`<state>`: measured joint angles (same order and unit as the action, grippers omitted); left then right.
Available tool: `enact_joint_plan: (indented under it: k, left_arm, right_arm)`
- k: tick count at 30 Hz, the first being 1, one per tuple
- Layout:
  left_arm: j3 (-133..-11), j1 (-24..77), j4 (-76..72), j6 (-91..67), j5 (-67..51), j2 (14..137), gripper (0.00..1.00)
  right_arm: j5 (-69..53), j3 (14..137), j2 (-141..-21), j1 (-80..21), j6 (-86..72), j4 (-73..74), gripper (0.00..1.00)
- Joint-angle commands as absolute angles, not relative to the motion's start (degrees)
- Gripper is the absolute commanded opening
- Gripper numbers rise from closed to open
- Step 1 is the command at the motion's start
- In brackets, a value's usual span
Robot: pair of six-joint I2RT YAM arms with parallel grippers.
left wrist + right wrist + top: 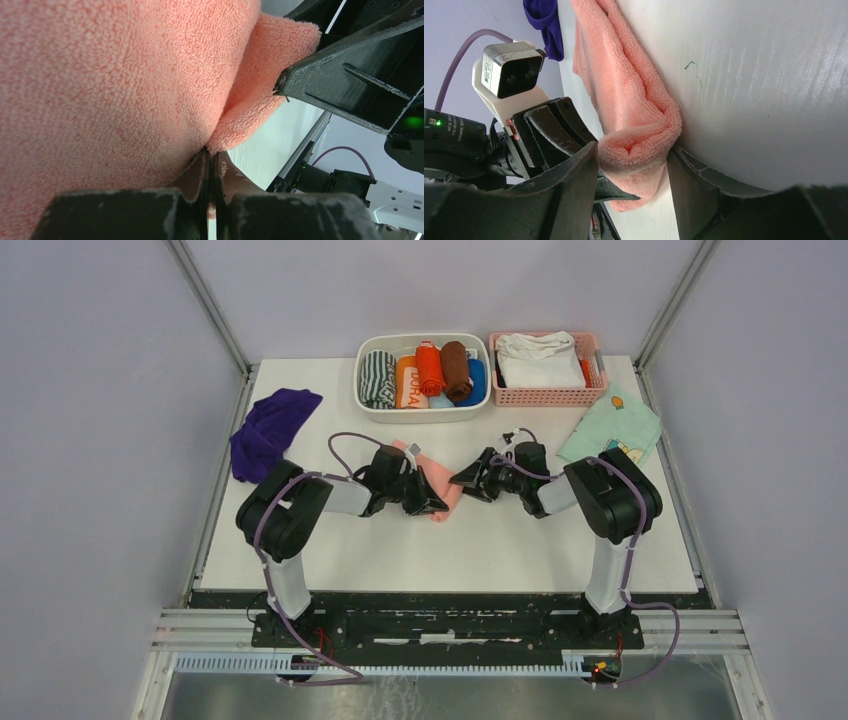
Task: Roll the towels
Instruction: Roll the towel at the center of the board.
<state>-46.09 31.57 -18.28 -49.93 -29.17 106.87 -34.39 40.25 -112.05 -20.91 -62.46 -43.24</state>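
Where writing is looked for, white capitals that seem to read "DORA" are seen on an orange rolled cloth (408, 388) in the white bin (359, 380) at the far edge of the table (500, 540). The small print on the arms' housings cannot be read.

The salmon-pink towel (443, 488) (125, 90) (634, 100) is laid at the middle of the table, between the two grippers. The left gripper (435, 505) (209, 165) is closed, its fingers pressed together, and an edge of the salmon-pink towel appears to be pinched at their tips. The right gripper (460, 480) (633, 152) is held with its jaws apart, one on each side of the towel's folded end, which is bunched in the gap between them.

The purple towel (268, 430) (544, 25) is crumpled at the far left of the table, well apart from both grippers. A pink basket (545, 397) holding a white folded cloth (538, 358) is set just right of the bin, and a mint-green cloth (610, 425) is spread near it on the right.
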Motion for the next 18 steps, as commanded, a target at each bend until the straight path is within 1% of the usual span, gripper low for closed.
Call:
enact_joint_plan:
  k: [1, 4, 7, 13, 18]
  left_arm:
    - [-45.9, 31.1, -13.1, -50.0, -25.2, 109.2, 0.06]
    - [-45.8, 31.1, -12.9, -50.1, -25.0, 109.0, 0.06]
    - [-45.7, 30.9, -13.2, -50.4, -25.2, 109.1, 0.06]
    - [-44.3, 30.4, -15.0, -52.2, -25.3, 108.4, 0.05]
    - [-43.0, 29.6, -17.2, -54.1, -26.3, 108.3, 0.04]
  right_arm:
    - [-31.0, 40.7, -114.6, -21.2, -61.6, -41.7, 0.6]
    - [-30.4, 40.0, -114.9, -21.2, -61.4, -41.3, 0.59]
    - [-32.3, 38.7, -114.9, -21.1, -63.0, -45.6, 0.59]
    - [-36.3, 37.1, -112.2, -20.0, -66.8, -56.4, 0.64]
    - [-37.3, 35.7, -111.8, -19.0, -65.2, -57.7, 0.66]
